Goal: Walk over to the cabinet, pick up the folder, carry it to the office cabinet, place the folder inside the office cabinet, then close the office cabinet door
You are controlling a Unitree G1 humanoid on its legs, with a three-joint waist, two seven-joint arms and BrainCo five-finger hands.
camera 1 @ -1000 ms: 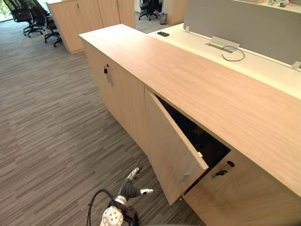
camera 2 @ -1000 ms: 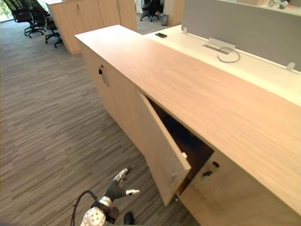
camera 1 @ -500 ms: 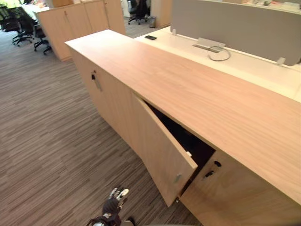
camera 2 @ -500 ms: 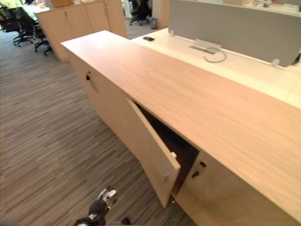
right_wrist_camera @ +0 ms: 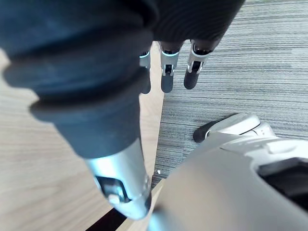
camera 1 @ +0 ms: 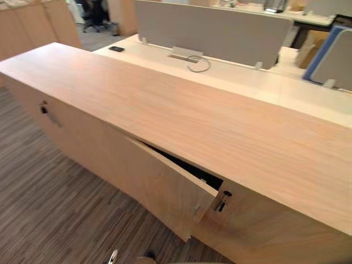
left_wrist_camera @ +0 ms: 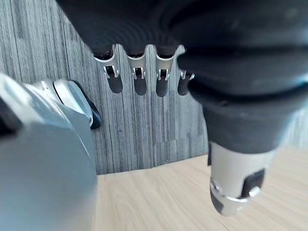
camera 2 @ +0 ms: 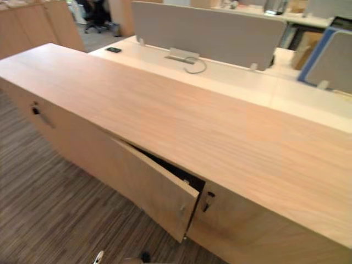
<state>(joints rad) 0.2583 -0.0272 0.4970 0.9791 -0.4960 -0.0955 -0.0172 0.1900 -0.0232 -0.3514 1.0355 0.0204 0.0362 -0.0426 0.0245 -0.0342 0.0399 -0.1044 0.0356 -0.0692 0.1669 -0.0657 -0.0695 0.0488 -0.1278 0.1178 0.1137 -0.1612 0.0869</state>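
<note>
Fingers of the left hand hang straight and slightly spread, empty, over striped carpet. Office cabinet runs from 9 to 4 o'clock. Its door at 6 o'clock stands ajar, and I cannot tell what lies in the dark gap behind it. A lock sits just beside, at 5 o'clock. The right hand hangs straight-fingered, fingers slightly spread, empty.
</note>
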